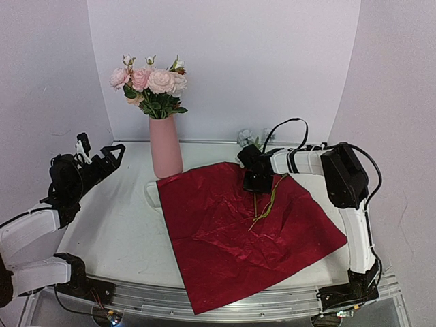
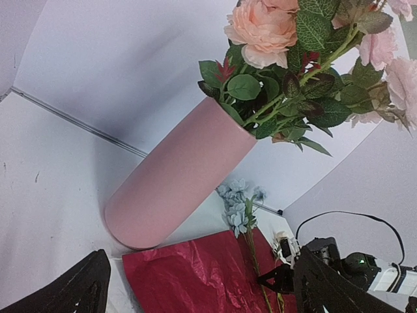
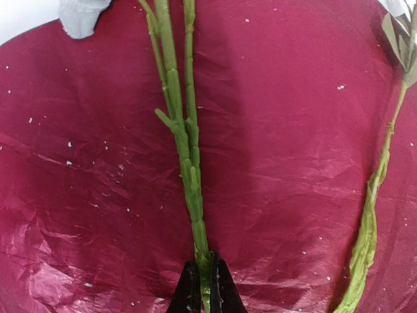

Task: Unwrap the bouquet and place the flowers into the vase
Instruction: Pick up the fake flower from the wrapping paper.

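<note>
Top external: vase (image 1: 165,146) stands upright at the back of the table (image 1: 116,238), left of centre. Pink and white flowers (image 1: 153,82) stand in it. Dark red wrapping paper (image 1: 245,235) is spread flat, one corner just beside the vase foot. Right gripper (image 1: 257,180) is down at the sheet's far edge, on thin green stems (image 1: 266,204) lying on the red. A pale blue bloom (image 1: 246,136) lies just beyond it. Left gripper (image 1: 99,153) is raised at the left, well apart from everything, jaws wide, holding nothing.

Left wrist: vase in close view, peach and pink blooms with green leaves at its mouth. The pale blue bloom lies past the paper's edge, its stem running onto the sheet.

Right wrist: fingertips pinched tight on the stems, which run bunched up the frame. A separate stem (image 3: 374,208) lies on the paper to the right, untouched.
</note>
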You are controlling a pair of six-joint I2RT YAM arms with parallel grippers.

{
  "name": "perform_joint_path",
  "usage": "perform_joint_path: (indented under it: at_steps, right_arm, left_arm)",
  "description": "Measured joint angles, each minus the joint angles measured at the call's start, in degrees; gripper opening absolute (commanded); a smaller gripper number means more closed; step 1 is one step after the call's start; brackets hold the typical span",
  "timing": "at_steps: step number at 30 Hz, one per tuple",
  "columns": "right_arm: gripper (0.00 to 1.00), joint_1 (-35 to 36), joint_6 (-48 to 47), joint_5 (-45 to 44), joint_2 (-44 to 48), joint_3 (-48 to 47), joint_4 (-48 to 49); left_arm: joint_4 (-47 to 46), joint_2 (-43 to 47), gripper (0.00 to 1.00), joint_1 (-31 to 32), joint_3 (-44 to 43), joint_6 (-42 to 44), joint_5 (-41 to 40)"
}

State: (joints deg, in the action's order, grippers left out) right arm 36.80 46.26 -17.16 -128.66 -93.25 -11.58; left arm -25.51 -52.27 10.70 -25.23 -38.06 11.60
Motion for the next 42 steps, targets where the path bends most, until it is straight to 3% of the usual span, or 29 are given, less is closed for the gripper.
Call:
perform_joint_path:
  at_steps: [5, 9, 14, 21, 33, 36, 39, 42]
  right_arm:
    - [0.00, 0.0, -0.2, 0.2, 6.1, 2.5, -1.4]
    - [0.00, 0.0, -0.2, 1.7, 13.5, 3.2, -0.7]
    - [0.00, 0.0, -1.9, 5.2, 24.8, 11.2, 7.2]
    - [0.00, 0.1, -3.4, 11.1, 36.5, 30.1, 20.6]
    - [0.00, 1.5, -3.3, 22.8, 47.2, 43.6, 28.0]
    - [0.13, 2.2, -2.4, 24.7, 47.1, 45.8, 28.7]
    - [0.32, 3.5, -1.6, 26.4, 45.5, 46.8, 29.9]
    - [0.40, 5.2, -1.4, 27.6, 42.9, 47.1, 31.0]
  left_arm:
    - [0.0, -0.2, 0.99, 0.0, 0.0, -1.9, 4.2]
    - [0.0, -5.3, 1.00, 0.0, -2.3, -3.3, 10.4]
    - [0.1, -11.4, 0.99, 2.6, -3.6, -4.9, 14.9]
    - [0.7, -12.8, 0.96, 15.4, -3.8, -4.8, 12.6]
    - [0.9, -26.4, 0.86, 35.8, -15.6, -8.6, 0.0]
    - [0.9, -31.5, 0.85, 38.4, -18.2, -10.2, -1.5]
    - [1.1, -35.1, 0.84, 40.0, -19.6, -11.4, -2.1]
    - [1.1, -37.3, 0.84, 40.8, -20.1, -13.0, -2.6]
